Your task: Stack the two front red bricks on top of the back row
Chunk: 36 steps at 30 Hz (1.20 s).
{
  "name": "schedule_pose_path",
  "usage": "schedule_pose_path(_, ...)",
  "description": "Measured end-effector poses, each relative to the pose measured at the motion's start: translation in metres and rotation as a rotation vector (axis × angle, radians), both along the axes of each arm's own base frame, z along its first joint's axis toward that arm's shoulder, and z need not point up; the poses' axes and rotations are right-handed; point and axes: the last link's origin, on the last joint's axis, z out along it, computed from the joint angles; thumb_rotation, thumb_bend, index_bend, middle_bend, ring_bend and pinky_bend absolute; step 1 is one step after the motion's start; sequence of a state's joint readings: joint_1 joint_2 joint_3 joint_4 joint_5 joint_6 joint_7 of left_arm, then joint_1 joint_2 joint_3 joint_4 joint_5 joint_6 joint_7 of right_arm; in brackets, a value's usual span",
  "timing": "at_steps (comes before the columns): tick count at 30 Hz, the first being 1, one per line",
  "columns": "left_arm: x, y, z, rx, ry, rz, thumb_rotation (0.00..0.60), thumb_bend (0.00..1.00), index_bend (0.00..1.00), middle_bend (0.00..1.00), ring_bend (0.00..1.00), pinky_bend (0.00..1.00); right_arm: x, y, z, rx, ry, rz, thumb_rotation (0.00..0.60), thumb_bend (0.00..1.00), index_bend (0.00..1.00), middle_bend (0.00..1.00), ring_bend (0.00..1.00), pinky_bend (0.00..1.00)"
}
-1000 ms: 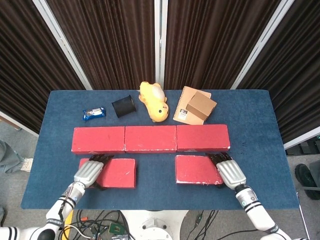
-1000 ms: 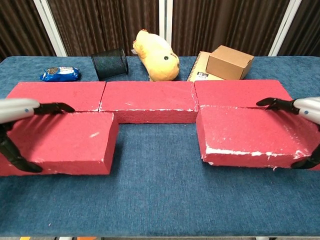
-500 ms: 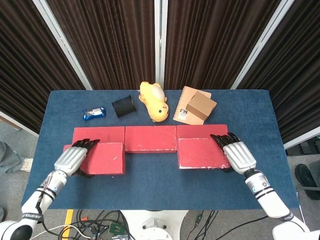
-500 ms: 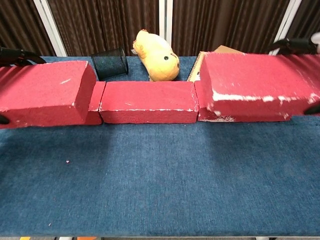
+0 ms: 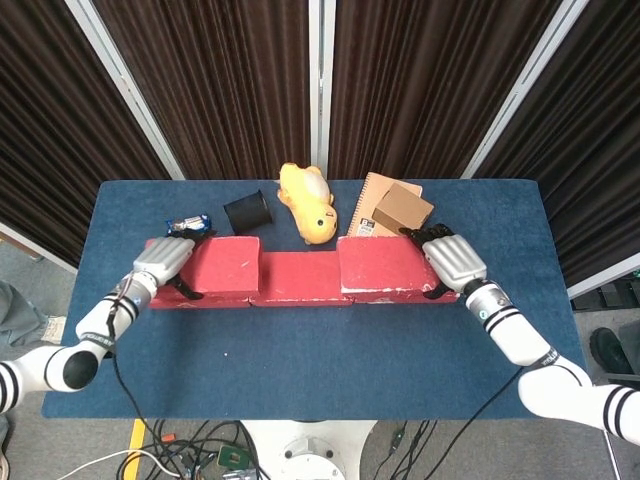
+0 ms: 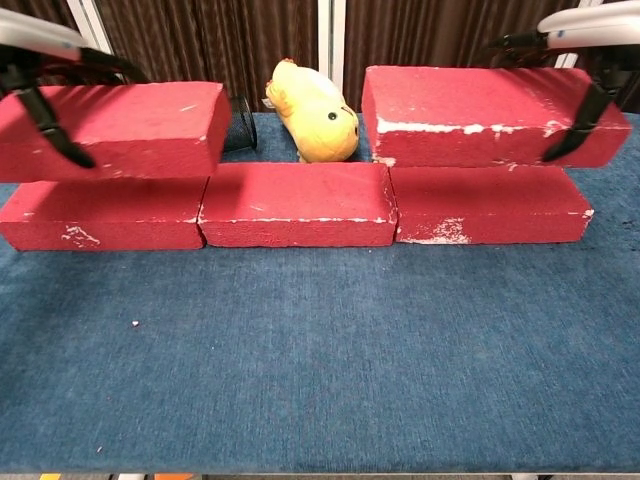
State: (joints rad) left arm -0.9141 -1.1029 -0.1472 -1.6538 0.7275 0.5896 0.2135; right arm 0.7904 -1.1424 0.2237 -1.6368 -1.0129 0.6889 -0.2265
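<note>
Three red bricks form the back row (image 6: 297, 204) across the blue table (image 5: 320, 350). My left hand (image 5: 165, 260) grips a red brick (image 6: 112, 128) held just above the row's left end (image 5: 218, 270). My right hand (image 5: 450, 258) grips another red brick (image 6: 470, 115) over the row's right end (image 5: 385, 264). In the chest view both lifted bricks hang slightly above the row, the left one with a small gap under it. Fingers (image 6: 566, 133) wrap down each brick's outer face.
Behind the row stand a yellow plush toy (image 5: 308, 203), a black mesh cup (image 5: 247, 212) on its side, a blue snack packet (image 5: 187, 224), and a cardboard box (image 5: 402, 210) on a notebook (image 5: 364, 208). Dark curtains hang behind the table.
Both hands lifted their bricks from the front of the table, carried them back, and now hold them over the back row's ends.
</note>
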Motion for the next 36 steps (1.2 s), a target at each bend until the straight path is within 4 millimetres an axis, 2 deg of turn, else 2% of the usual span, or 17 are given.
schedule_pose_path(11,0.039,0.017,-0.024,-0.055,-0.047,-0.054,0.6,0.16,0.02,0.28,0.06,0.1,-0.006,-0.016,-0.023,0.022,-0.031,-0.039,0.6,0.08,0.0,0.26,0.18,0.09)
schedule_pose_path(16,0.053,0.023,-0.035,-0.074,-0.03,-0.08,0.6,0.16,0.02,0.28,0.06,0.1,-0.003,-0.021,-0.03,0.033,-0.043,-0.037,0.6,0.08,0.0,0.26,0.18,0.09)
schedule_pose_path(30,0.047,0.035,-0.047,-0.076,0.01,0.005,0.6,0.16,0.02,0.28,0.06,0.1,0.022,-0.029,-0.053,0.077,-0.043,0.008,0.6,0.08,0.0,0.26,0.18,0.09)
schedule_pose_path(36,0.045,0.035,-0.049,-0.07,0.007,0.017,0.6,0.16,0.02,0.28,0.06,0.11,0.025,-0.031,-0.061,0.081,-0.027,0.016,0.6,0.09,0.0,0.25,0.18,0.09)
